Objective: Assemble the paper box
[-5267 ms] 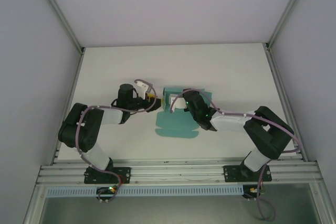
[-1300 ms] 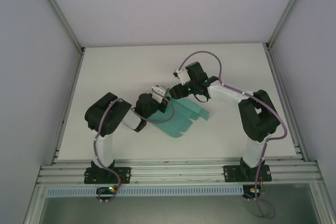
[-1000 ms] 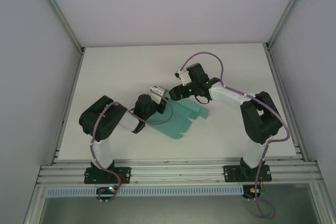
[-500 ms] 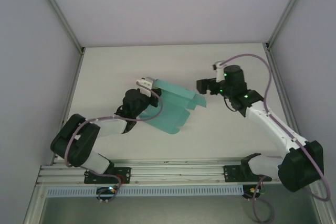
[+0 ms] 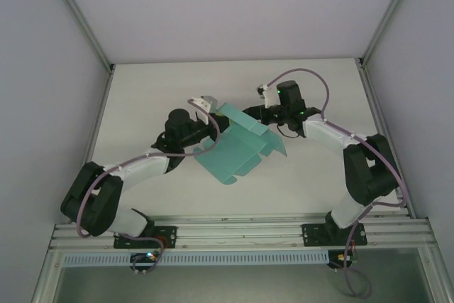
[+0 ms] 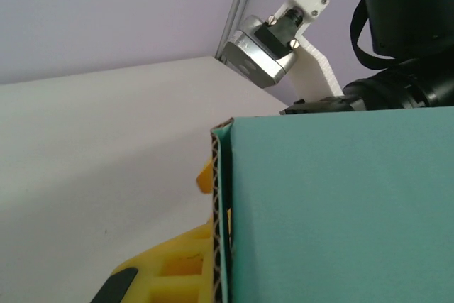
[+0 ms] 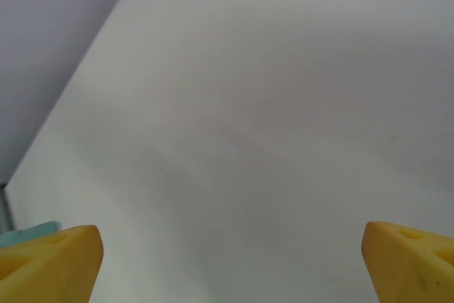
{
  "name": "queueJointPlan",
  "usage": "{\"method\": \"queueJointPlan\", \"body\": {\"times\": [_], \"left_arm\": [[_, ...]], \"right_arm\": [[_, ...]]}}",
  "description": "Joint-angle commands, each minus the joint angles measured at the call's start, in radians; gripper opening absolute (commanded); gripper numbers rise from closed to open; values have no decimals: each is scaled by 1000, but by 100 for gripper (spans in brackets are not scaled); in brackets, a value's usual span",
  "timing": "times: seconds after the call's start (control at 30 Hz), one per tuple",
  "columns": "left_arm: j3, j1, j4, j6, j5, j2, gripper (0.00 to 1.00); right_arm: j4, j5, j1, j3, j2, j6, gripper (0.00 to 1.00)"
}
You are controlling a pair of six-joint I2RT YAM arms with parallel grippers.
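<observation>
- Left claw [image 5: 213, 115] is clamped on the far left corner of the paper box [image 5: 237, 148], as seen from above.
- From the left wrist, the paper box [image 6: 340, 211] is a broad teal sheet. Its layered edge lies against one yellow finger [image 6: 167, 271], and the other finger is hidden behind the sheet.
- Right claw [image 5: 250, 113] sits just beside the far edge of the sheet, facing the left claw. I cannot tell whether it touches.
- From the right wrist, the right claw [image 7: 230, 257] is spread wide with nothing between its yellow tips, and a sliver of the paper box [image 7: 28, 233] shows by the left tip.
- Unfolded, the paper box is held up above the white table [image 5: 156, 90], near its middle, its flaps pointing toward the arm bases.
</observation>
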Motion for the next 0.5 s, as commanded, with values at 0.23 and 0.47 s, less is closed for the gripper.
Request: {"method": "queueJointPlan", "body": {"times": [0.23,0.47], "left_arm": [[147,-107,-274,64,-607,116,0],[206,-175,-321,101,-835,157,0]], "right_arm": [[206,-282,68,14,29,36,94],[261,-280,85,4,15,77,94]]}}
